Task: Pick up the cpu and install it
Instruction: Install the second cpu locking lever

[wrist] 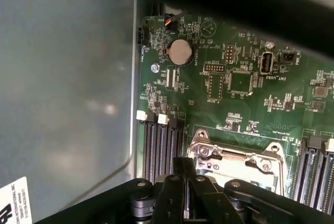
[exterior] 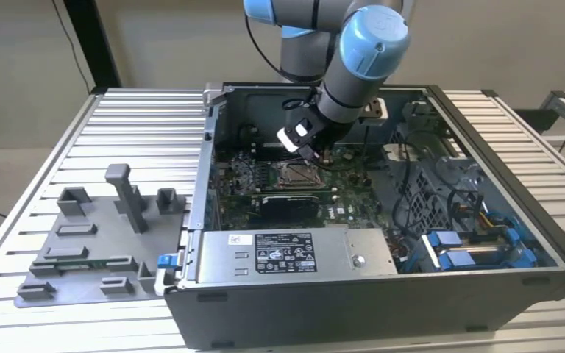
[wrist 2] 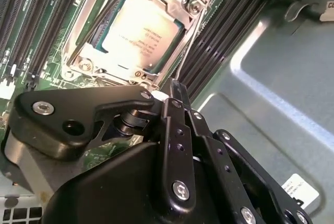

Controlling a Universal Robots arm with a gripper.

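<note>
Black claw (wrist 2: 175,87) closed, empty, near seated cpu (wrist 2: 138,31).

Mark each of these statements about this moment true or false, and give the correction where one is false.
1. The cpu lies in the socket. True.
2. The tool grips the cpu. False: the tool hangs by the socket's edge, and the cpu lies in the socket, not in the tool.
3. The arm reaches into the open computer case. True.
4. The grey fixture stands on the exterior view's right of the case. False: it stands on the exterior view's left.
5. A round coin cell sits on the motherboard. True.
</note>
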